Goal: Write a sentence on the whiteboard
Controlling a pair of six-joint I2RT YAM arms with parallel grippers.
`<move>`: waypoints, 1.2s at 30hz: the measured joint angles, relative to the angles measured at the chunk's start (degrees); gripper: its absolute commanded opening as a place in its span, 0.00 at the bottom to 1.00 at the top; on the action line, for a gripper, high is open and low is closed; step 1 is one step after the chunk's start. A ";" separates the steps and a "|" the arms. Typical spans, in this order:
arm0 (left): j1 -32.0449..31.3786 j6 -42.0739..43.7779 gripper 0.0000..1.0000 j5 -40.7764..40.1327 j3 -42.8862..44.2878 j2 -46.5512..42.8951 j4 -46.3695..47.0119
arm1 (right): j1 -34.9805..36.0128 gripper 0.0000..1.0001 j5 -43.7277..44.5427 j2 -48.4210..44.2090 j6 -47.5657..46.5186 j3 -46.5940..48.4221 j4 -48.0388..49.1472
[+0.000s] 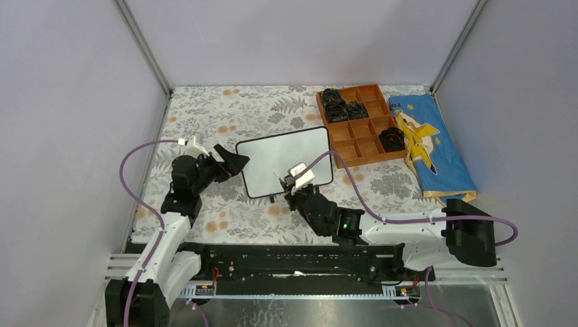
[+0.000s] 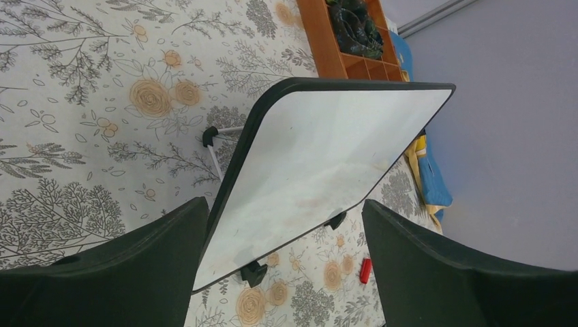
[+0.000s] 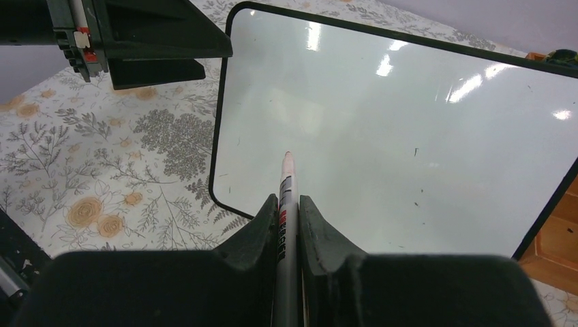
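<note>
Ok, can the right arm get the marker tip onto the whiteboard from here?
Probably yes. The right gripper holds the marker with its tip over the blank whiteboard, nothing between them. The left gripper sits beside the left edge, clear of the tip.

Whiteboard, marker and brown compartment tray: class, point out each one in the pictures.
whiteboard (image 1: 286, 160), top external view, middle of its blank white face.
marker (image 3: 285, 197), right wrist view, white barrel behind the tip.
brown compartment tray (image 1: 361, 128), top external view, floor of an empty compartment.
</note>
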 measured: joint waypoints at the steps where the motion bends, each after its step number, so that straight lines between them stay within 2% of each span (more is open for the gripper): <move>1: 0.00 0.00 0.89 0.22 -0.02 0.09 0.07 | -0.02 0.00 -0.11 0.15 0.24 0.13 -0.04; 7: 0.00 2.62 0.92 0.31 0.79 0.13 -1.88 | 0.00 0.00 -1.79 -2.47 0.98 0.09 -2.56; 14: -0.02 9.09 0.93 -0.92 8.76 1.18 -6.32 | 0.04 0.00 -4.55 -13.79 2.29 -1.20 -9.46; 18: -1.42 14.03 0.96 2.23 17.70 7.23 -10.29 | 0.04 0.00 -5.62 -19.04 2.95 -1.92 -13.70; 23: -10.97 26.43 0.94 5.42 38.53 19.30 -19.85 | 0.04 0.00 -7.21 -25.99 3.41 -3.28 -18.80; 24: -12.33 28.61 0.98 5.97 41.83 21.64 -21.09 | 0.04 0.00 -7.43 -26.88 3.45 -3.34 -19.45; 28: -15.58 36.22 0.99 8.57 54.10 33.18 -27.47 | 0.09 0.00 -7.85 -29.42 3.61 -3.34 -22.53; 32: -15.45 38.95 0.99 9.35 56.22 39.98 -31.98 | 0.09 0.00 -8.15 -31.26 3.63 -3.34 -25.70; 36: -15.47 39.82 0.99 8.37 55.41 39.60 -33.68 | 0.09 0.00 -8.13 -33.55 3.54 -3.32 -27.17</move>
